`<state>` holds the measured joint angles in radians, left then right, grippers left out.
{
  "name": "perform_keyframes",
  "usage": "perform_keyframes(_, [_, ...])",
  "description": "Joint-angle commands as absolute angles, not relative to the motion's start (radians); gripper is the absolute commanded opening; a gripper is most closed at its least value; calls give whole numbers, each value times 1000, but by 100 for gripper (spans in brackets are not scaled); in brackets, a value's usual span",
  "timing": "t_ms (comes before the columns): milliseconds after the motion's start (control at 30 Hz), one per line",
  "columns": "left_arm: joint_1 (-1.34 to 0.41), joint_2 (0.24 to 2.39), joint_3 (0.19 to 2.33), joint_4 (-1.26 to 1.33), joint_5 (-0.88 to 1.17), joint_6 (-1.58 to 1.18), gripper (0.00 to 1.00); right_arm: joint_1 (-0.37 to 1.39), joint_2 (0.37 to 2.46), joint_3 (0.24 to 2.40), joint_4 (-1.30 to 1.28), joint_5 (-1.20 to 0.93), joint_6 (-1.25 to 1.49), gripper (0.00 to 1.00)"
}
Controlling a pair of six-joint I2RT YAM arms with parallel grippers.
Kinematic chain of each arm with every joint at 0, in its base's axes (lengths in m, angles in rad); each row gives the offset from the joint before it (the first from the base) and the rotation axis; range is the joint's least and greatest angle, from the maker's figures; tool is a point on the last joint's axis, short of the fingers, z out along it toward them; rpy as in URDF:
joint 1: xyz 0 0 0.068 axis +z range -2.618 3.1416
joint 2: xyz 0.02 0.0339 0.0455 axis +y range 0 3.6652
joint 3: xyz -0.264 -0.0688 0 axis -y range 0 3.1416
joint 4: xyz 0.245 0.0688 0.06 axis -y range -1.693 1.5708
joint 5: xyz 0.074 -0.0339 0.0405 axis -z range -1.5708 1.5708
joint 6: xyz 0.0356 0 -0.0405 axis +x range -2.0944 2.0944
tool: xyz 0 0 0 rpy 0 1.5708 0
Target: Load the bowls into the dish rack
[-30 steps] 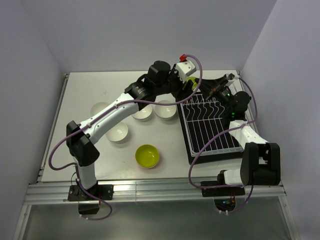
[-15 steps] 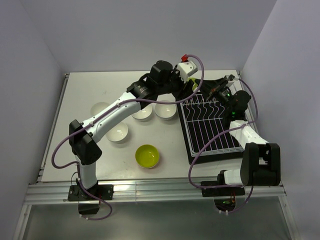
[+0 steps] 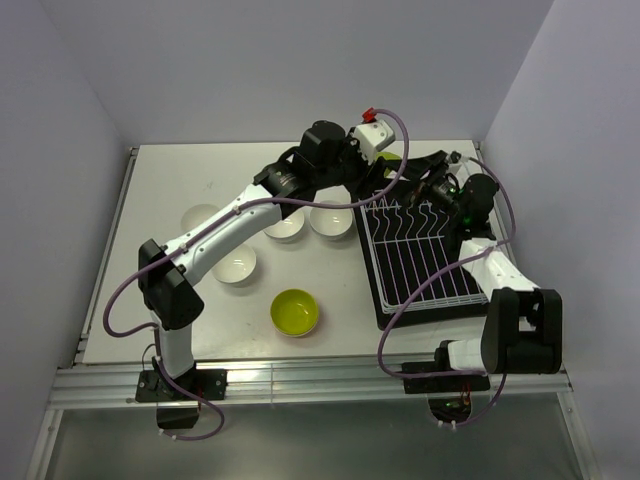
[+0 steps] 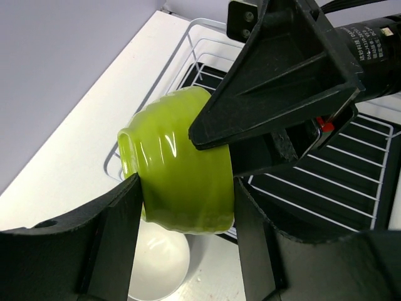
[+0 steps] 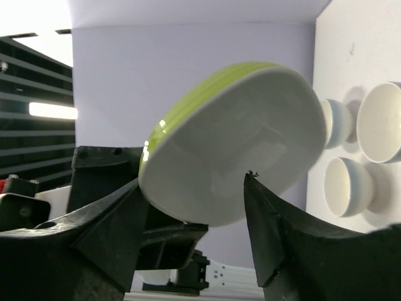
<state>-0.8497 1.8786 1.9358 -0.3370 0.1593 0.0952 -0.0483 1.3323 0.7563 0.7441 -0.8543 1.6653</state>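
A lime green bowl (image 4: 182, 163) hangs tilted on its side above the far end of the dish rack (image 3: 415, 265), caught between two arms. The left gripper (image 4: 186, 188) clamps the bowl's outer wall between its fingers. The right gripper (image 5: 191, 180) stands with its jaws apart on either side of the rim, and whether one fingertip touches the bowl's inside cannot be told. It looks like a handover in mid-air, with the left arm carrying the load.

The job appears barely begun: no bowl shows among the rack's visible prongs. Four white bowls (image 3: 285, 225) sit on the table (image 3: 200, 170) to the left of the rack, and a second lime green bowl (image 3: 295, 312) lies left of its near end. No orange bowl is in sight.
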Motion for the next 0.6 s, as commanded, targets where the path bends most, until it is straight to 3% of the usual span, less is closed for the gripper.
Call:
perform_keyframes(0, [-854,1853,1957,-239,127,150,0,-48,1284,816,672,-891,1589,68])
perform_keyframes(167, [-844,1871,1968,-227,112,195,0,-70,1246,847,554,-928,1505,81])
perform_keyframes(567, [-833,1930,1991,-201,94,230,0,-264,1193,931,312,-1003,1287,86])
